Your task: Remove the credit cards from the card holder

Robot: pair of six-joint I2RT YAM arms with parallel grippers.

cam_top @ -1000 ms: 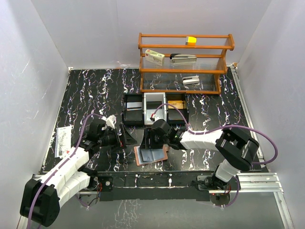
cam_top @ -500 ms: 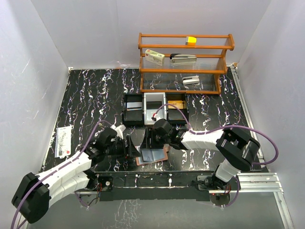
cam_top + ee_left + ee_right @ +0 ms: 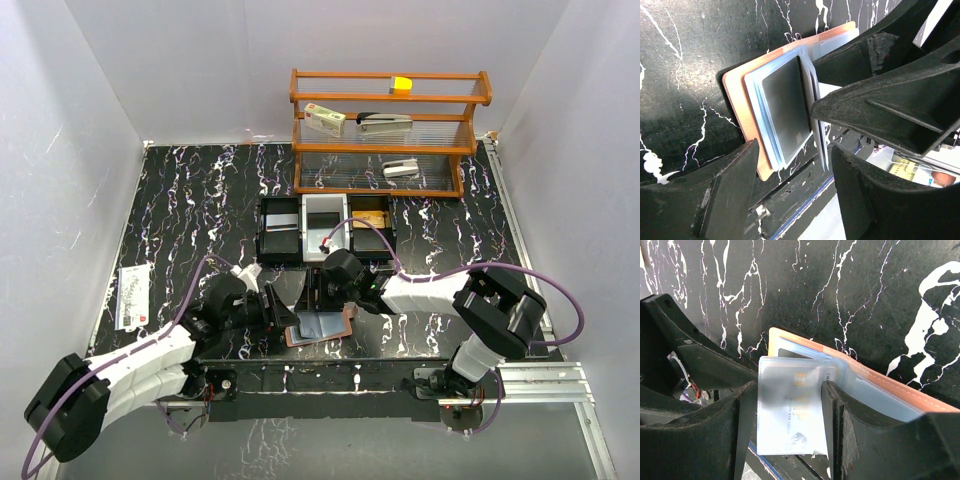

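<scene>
At six o'clock on the black marbled table (image 3: 200, 200), right by its near edge, the card holder (image 3: 322, 328) is lying open and flat, with its salmon-brown rim framing the pale blue-grey pockets that are facing up. At the holder's eight o'clock side the left gripper (image 3: 278, 313) is sitting low. Its jaws are standing apart on either side of the holder's end, and I cannot tell whether they are pressing on it. At the holder's twelve o'clock side the right gripper (image 3: 322, 298) is hanging just over it. It is pinching a clear card sleeve (image 3: 790, 415) by its two side edges, and the sleeve is angling up off the open face with a printed card showing through. Out at nine o'clock a flat packet (image 3: 132, 297) is lying near the left wall. Farther toward twelve o'clock a row of three small trays (image 3: 282, 248) is sitting side by side, black, white and black. Behind them, at the far wall, an orange wooden rack (image 3: 390, 148) is carrying a small box (image 3: 325, 120), a stapler (image 3: 385, 121) and a yellow block (image 3: 401, 85).
</scene>
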